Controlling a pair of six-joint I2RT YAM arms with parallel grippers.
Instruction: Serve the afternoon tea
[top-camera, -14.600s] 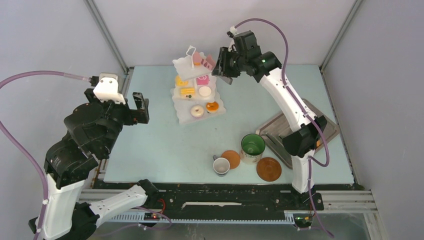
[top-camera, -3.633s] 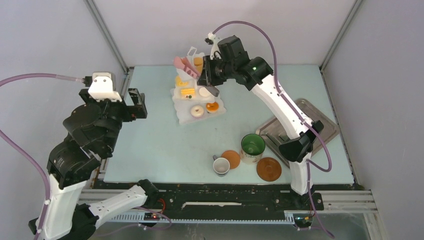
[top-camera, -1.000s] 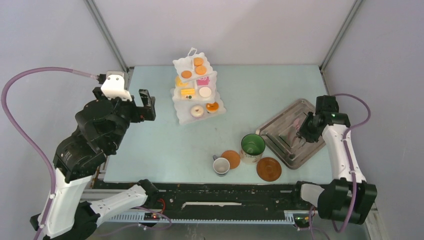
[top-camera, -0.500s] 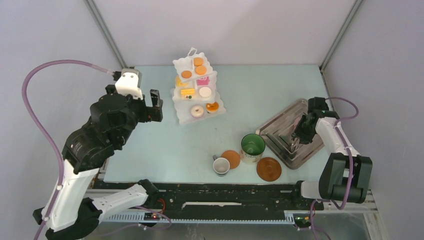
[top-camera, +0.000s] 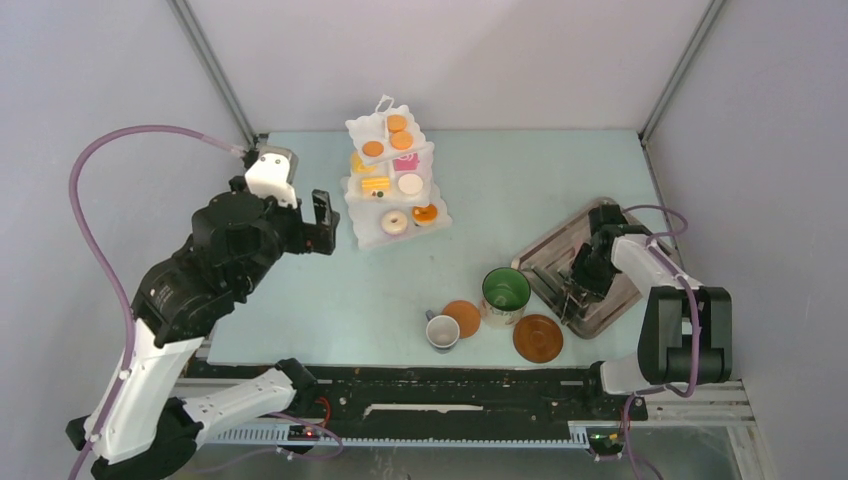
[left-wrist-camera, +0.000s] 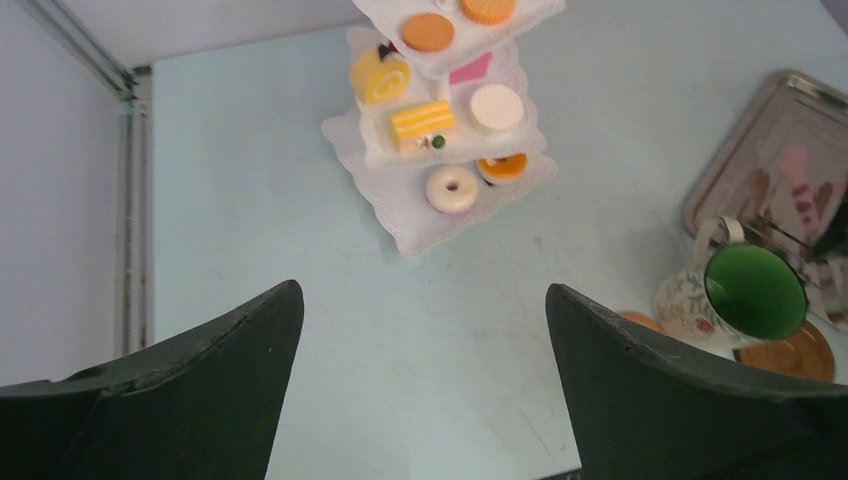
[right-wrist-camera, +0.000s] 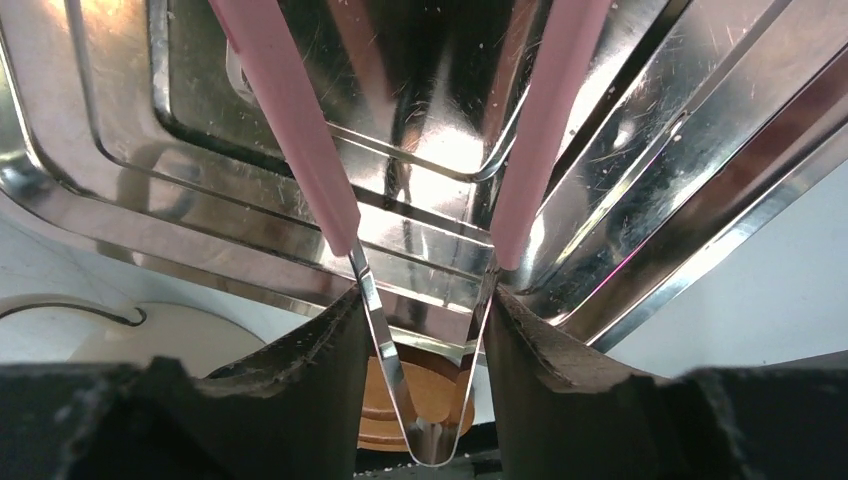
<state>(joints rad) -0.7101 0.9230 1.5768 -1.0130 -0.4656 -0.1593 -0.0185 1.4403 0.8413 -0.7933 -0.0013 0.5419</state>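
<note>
The right gripper (right-wrist-camera: 420, 330) is clamped on the metal hinge end of the tongs (right-wrist-camera: 285, 120), over the tray (top-camera: 553, 262) by the right edge. The left gripper (left-wrist-camera: 420, 330), fingers wide apart, hovers left of the stand (top-camera: 366, 236), which holds the pastries (top-camera: 398, 132) toward the far edge. The mug (top-camera: 505, 290), cup (top-camera: 442, 333) and saucer (top-camera: 538, 339) sit by the near edge.

A pale blue-green table (top-camera: 540, 190) fills the middle, evenly lit, with only soft shadows. Plain grey panels enclose it: a back wall (top-camera: 450, 60) at 12 o'clock, a left wall (top-camera: 80, 80) at 9 and a right wall (top-camera: 770, 150) at 3. Aluminium struts (top-camera: 215, 75) rise at 11 and 1. A black rail (top-camera: 450, 385) runs along 6 o'clock.
</note>
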